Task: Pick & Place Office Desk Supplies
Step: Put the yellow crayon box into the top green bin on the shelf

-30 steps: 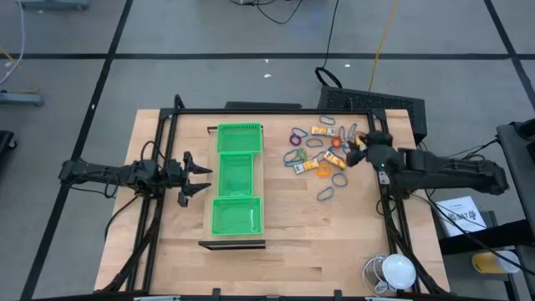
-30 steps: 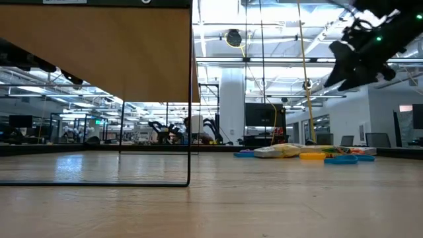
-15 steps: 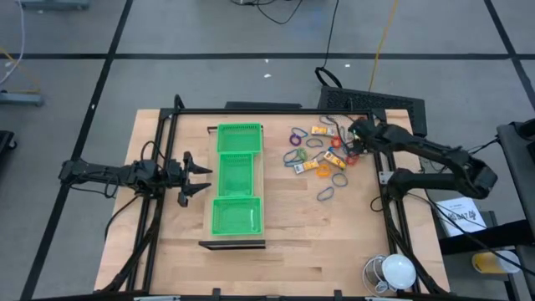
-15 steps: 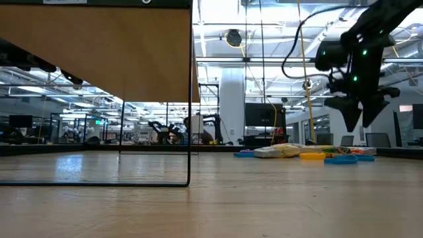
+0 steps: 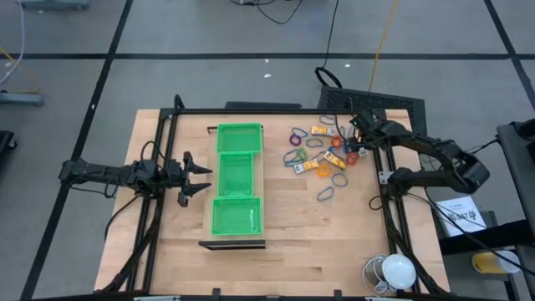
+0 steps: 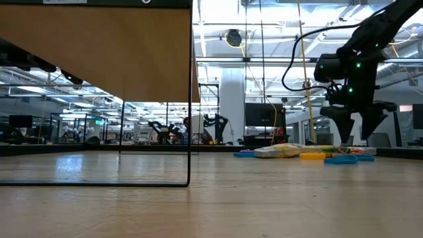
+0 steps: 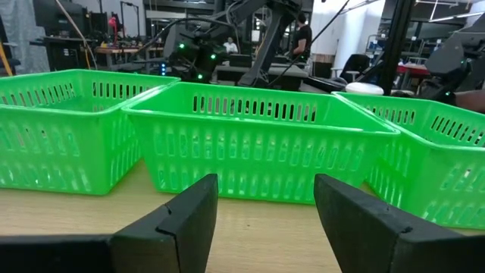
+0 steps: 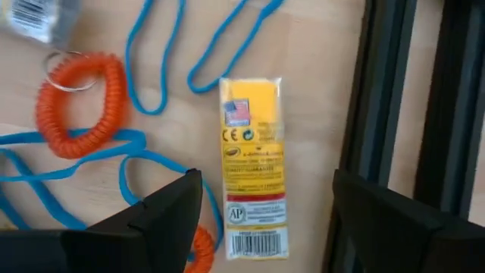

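Supplies (image 5: 322,155) lie scattered in the upper right of the high view, well apart from the green tray (image 5: 237,179) at centre, with the right gripper (image 5: 358,144) hanging over the pile's right edge. In the right wrist view its fingers stand wide apart and empty to either side of a yellow pack (image 8: 251,164), with an orange coil (image 8: 79,102) and blue loops (image 8: 159,57) nearby, so it seems lined up to take the pack. The left gripper (image 5: 194,177), partly open and holding nothing, waits just left of the tray, probably to leave the right arm room.
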You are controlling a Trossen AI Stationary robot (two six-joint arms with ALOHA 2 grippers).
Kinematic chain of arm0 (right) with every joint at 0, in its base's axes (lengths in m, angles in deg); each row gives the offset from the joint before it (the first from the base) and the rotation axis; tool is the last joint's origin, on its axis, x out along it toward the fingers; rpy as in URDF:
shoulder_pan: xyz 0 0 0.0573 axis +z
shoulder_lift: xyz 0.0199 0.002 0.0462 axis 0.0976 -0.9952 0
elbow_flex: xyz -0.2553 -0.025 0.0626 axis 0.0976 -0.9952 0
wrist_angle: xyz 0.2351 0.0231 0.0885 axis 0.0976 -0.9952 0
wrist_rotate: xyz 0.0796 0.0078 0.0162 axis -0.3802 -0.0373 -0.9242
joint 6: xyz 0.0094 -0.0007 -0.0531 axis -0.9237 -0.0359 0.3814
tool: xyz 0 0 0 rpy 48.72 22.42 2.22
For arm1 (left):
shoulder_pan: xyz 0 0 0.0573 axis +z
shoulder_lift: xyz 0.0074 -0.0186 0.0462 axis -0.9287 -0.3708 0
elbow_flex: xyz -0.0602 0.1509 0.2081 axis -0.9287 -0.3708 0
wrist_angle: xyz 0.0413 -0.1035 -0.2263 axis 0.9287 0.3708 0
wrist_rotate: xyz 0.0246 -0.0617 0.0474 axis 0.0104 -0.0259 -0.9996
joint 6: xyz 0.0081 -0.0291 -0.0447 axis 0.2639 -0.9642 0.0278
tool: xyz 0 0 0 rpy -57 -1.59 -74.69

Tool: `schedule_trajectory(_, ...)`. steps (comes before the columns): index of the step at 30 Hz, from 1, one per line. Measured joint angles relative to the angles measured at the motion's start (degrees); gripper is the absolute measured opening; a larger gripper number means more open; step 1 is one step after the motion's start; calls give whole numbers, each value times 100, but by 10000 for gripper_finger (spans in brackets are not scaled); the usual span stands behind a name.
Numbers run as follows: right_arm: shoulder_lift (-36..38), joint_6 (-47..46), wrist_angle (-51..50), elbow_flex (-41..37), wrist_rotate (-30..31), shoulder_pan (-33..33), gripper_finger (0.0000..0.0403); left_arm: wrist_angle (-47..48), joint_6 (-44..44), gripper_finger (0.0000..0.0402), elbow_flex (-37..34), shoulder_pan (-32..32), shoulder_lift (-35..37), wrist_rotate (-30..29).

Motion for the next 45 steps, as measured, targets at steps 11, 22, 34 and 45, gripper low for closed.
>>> schedule_trajectory(11, -238, -324, 867, -974, -3, 6, 276, -2, 2, 230, 0, -2, 0, -2)
schedule_trajectory(22, 342, -276, 949, -1064, -4, 4, 227, -2, 1, 230, 0, -1, -1, 4)
schedule_trajectory(34, 704, -279, 758, -1064, 13, 2, 163, -4, 2, 230, 0, -2, 0, 20)
schedule_trajectory(45, 709, -463, 1163, -1465, 535, -7, 176, -2, 2, 230, 0, -1, 0, 18)
